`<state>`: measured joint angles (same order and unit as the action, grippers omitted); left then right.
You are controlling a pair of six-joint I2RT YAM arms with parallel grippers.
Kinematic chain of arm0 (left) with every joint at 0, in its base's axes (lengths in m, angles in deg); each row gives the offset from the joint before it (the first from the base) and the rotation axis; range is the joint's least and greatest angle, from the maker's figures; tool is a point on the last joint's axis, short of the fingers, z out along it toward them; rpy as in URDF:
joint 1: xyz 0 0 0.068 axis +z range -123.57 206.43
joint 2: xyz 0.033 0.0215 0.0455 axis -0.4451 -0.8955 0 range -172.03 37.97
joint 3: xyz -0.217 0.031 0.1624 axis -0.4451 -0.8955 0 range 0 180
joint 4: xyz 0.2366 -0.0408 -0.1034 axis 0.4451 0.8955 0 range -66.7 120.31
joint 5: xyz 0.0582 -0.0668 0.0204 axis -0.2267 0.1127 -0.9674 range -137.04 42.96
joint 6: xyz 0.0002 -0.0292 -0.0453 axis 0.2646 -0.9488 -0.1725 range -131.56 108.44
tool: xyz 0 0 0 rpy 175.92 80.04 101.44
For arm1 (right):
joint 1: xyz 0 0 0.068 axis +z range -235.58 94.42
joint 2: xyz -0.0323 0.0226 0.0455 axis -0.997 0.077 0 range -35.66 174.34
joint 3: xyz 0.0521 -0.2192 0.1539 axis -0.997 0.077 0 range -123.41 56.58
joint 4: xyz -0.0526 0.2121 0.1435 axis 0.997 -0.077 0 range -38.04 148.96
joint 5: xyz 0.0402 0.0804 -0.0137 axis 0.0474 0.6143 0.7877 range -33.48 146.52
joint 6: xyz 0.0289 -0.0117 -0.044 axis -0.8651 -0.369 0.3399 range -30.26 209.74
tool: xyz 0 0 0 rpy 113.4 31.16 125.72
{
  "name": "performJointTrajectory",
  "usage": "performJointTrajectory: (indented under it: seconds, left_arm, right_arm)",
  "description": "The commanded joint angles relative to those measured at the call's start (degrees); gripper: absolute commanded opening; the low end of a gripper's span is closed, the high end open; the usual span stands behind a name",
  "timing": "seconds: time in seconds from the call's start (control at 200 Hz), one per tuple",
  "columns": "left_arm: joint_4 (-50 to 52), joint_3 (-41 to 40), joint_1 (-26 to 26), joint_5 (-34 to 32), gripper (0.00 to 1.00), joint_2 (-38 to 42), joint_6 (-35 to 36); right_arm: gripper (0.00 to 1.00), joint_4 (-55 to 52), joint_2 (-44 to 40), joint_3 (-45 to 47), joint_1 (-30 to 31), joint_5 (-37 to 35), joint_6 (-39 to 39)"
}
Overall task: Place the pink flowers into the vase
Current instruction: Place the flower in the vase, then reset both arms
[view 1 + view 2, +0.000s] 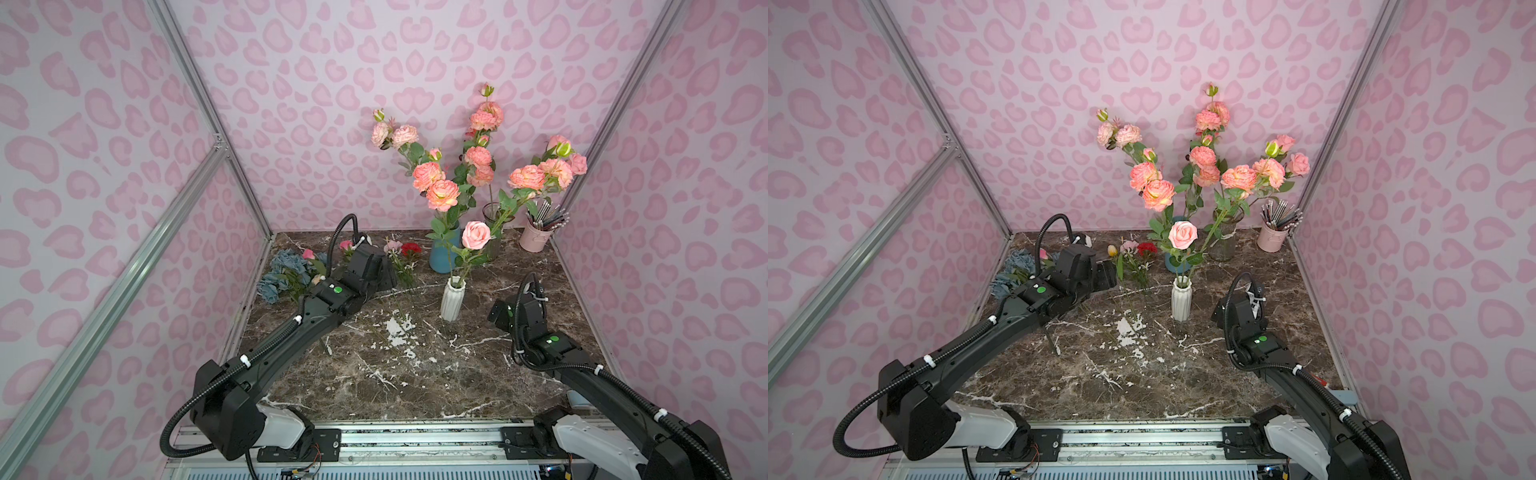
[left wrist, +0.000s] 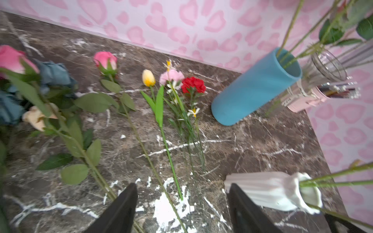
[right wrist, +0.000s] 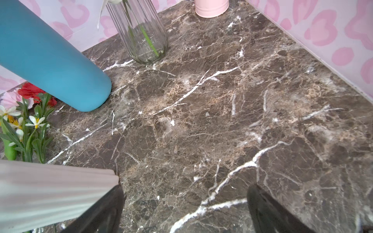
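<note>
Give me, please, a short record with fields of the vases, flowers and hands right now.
white vase: upright, holds one pink rose and salmon-pink blooms
blue vase: upright, holds salmon-pink blooms
glass vase: upright, holds more pink blooms
lying on table: pink rosebud, yellow tulip, pink carnation, red carnation, blue bunch
left hand: open, empty, aimed at those lying flowers
right hand: open, empty, next to white vase

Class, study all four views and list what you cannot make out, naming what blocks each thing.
1. Thin sticks in the pale pink cup: too small to identify in the top views.
2. Blue cylinder vase: mostly hidden by the pink rose in a top view.
3. Dusty-blue hydrangea bunch: partly covered by the black left arm in both top views.
4. Clear ribbed glass vase: top cut off by the right wrist view's edge.
</note>
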<state>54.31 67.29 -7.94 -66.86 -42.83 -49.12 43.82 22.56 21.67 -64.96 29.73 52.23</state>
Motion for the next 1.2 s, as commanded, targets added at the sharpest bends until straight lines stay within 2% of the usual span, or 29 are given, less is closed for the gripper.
performJointTrajectory:
  seconds: [0.0,0.3,0.365,0.42,0.495,0.61,0.68,0.755,0.84,0.98,1.04,1.1,1.195]
  left_arm:
    - [-1.5,-1.2,0.4,-10.6,0.98,1.4,-1.3]
    - [-2.5,-1.9,1.0,-17.8,0.98,2.9,0.4]
    - [-2.9,-2.4,1.0,-19.9,0.98,3.5,0.7]
    - [-4.4,-4.1,0.9,-22.6,0.98,5.2,0.5]
    - [-6.9,-7.2,1.0,-27.0,0.98,8.1,-0.4]
    - [-9.2,-9.6,1.1,-30.8,0.98,10.0,1.1]
    - [-11.4,-10.1,1.7,-29.8,0.98,9.4,5.0]
    - [-9.4,-9.3,2.1,-30.8,0.98,7.8,4.9]
    - [-10.9,-9.4,2.2,-30.1,0.98,7.2,8.2]
    - [-14.2,-12.6,3.4,-27.9,0.98,10.1,9.6]
    - [-17.7,-14.8,4.4,-25.1,0.98,12.6,11.1]
    - [-24.4,-18.4,5.3,-21.3,0.98,15.1,15.9]
    - [-32.3,-22.8,6.4,-20.4,0.98,17.0,18.3]
  right_arm:
    - [0.98,-5.6,0.3,-2.5,-0.1,-3.4,-2.6]
    - [0.99,-9.4,-5.7,-3.1,-0.3,-7.6,-3.8]
    - [0.99,-7.8,-7.6,-2.2,-0.3,-7.6,-1.9]
    - [0.98,-4.5,-9.4,-0.9,-0.4,-5.7,2.0]
    - [0.99,3.5,-12.0,2.8,-1.0,0.7,9.8]
    - [0.99,7.9,-16.4,6.8,-3.0,3.1,11.0]
    - [0.99,9.5,-19.3,9.0,-4.0,1.9,10.9]
    - [0.99,14.1,-23.0,12.4,-4.3,1.3,12.7]
    - [0.99,22.1,-27.4,17.8,-4.3,3.7,15.2]
    - [0.99,26.3,-33.7,22.1,-4.3,2.1,15.5]
    - [0.99,25.3,-33.0,21.5,-4.4,1.8,16.6]
    - [0.99,24.7,-30.8,20.8,-4.3,2.5,15.9]
    - [0.99,24.6,-26.0,20.0,-4.3,4.4,15.7]
